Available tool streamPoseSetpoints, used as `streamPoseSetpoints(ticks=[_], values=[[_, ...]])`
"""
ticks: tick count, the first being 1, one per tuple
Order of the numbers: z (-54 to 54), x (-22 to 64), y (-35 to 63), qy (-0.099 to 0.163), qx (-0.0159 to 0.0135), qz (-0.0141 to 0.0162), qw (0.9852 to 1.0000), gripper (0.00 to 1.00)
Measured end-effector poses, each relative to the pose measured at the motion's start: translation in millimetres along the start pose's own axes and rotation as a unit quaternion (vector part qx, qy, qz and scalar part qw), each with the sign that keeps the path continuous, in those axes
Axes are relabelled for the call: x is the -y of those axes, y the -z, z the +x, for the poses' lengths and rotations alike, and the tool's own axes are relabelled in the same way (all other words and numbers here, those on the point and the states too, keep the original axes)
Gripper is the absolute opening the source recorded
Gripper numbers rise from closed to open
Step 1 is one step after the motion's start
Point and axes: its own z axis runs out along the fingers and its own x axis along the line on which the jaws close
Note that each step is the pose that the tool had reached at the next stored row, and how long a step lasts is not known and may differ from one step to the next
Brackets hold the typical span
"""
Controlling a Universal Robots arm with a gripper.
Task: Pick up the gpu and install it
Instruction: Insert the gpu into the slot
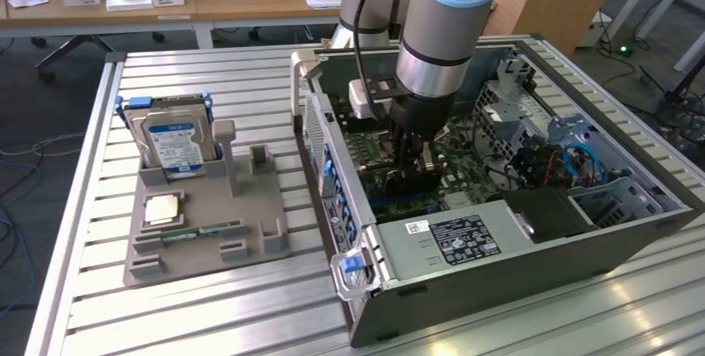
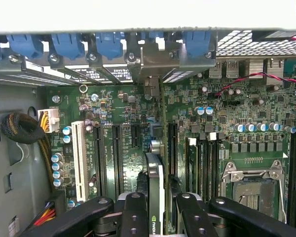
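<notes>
At the exterior view's left, on the slatted tabletop (image 1: 231, 71), we see a grey holder tray (image 1: 204, 232) carrying an upright silver hard drive (image 1: 171, 143) with a blue-white label, a square chip (image 1: 163, 208) and a narrow green memory stick (image 1: 205, 230). To its right lies the open computer case (image 1: 496, 199), its motherboard (image 1: 463, 166) exposed. The arm (image 1: 441, 34) reaches down into the case, and the hand (image 1: 410, 173) sits low over the board. In the wrist view we find the hand (image 2: 157, 210) clamped on the gpu (image 2: 156, 190), held edge-on between the black fingers (image 2: 134, 215) just above the motherboard's expansion slots (image 2: 116, 153), its far end near the rear bracket openings (image 2: 153, 74).
</notes>
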Motion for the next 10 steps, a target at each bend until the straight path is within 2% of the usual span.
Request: streamPoseSetpoints(ticks=[5,7,8,9,10], values=[[0.0,0.0,0.0,0.0,0.0,0.0,1.0,0.27],[-0.3,0.0,-0.8,0.0,0.0012,0.0004,1.0,0.27],[-0.2,0.0,-0.7,0.0,0.0009,0.0003,1.0,0.33],[-0.1,0.0,-0.3,0.0,0.0003,0.0002,1.0,0.33],[0.0,0.0,0.0,0.0,0.0,0.0,1.0,0.39]])
